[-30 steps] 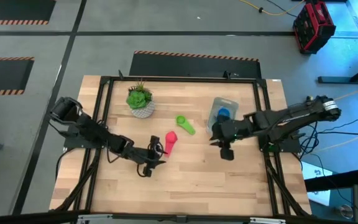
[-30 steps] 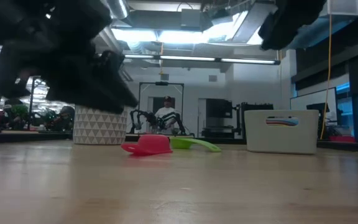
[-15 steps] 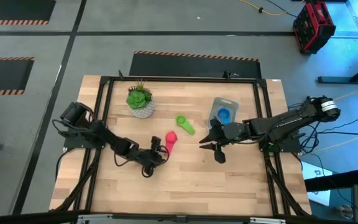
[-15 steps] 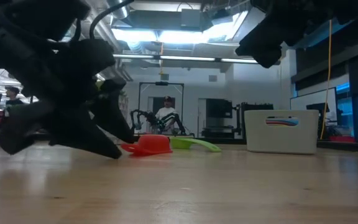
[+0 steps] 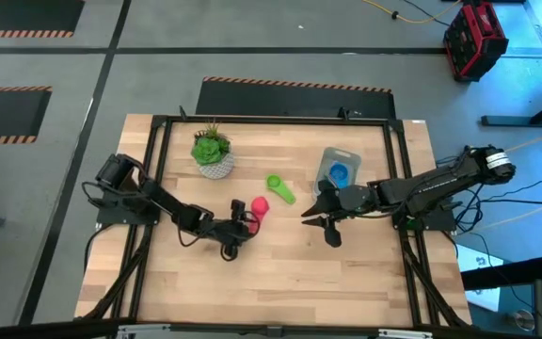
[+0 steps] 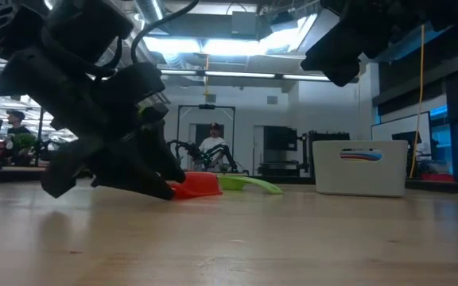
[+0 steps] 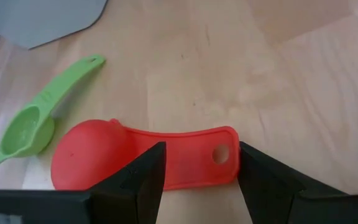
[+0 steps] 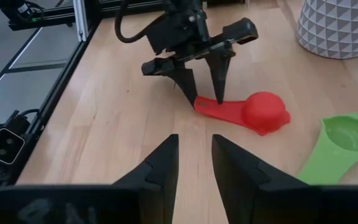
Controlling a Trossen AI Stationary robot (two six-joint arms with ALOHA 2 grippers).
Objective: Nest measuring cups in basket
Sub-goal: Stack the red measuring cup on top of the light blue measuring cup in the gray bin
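- The left claw (image 7: 197,177) is down at the counter (image 5: 280,273), released, its two fingers straddling the handle of the red cup (image 7: 145,162) near the handle's holed end; nothing is gripped yet.
- The red cup lies upside down, its bowl nearest the green cup (image 5: 280,188) and its handle pointing away from it.
- The green cup lies between the red cup and the basket (image 5: 337,169), just beside the red one and not touching it.
- The basket stands past the green cup, with a blue cup (image 5: 339,173) already inside it.
- The right claw (image 8: 194,165) hangs above the counter on the basket's side of the red cup; its fingers stand a narrow gap apart and hold nothing.
- The step in hand looks to be picking up the red cup.
- To do it well, the left claw should sit low enough that both fingers meet the handle's thin edges squarely, then clench gently, since a flat handle can tip or slide out.
- The lift should go straight up, clear of the green cup, before any travel toward the basket.
- The potted plant (image 5: 213,153) stands well apart from the red cup, out of the way.
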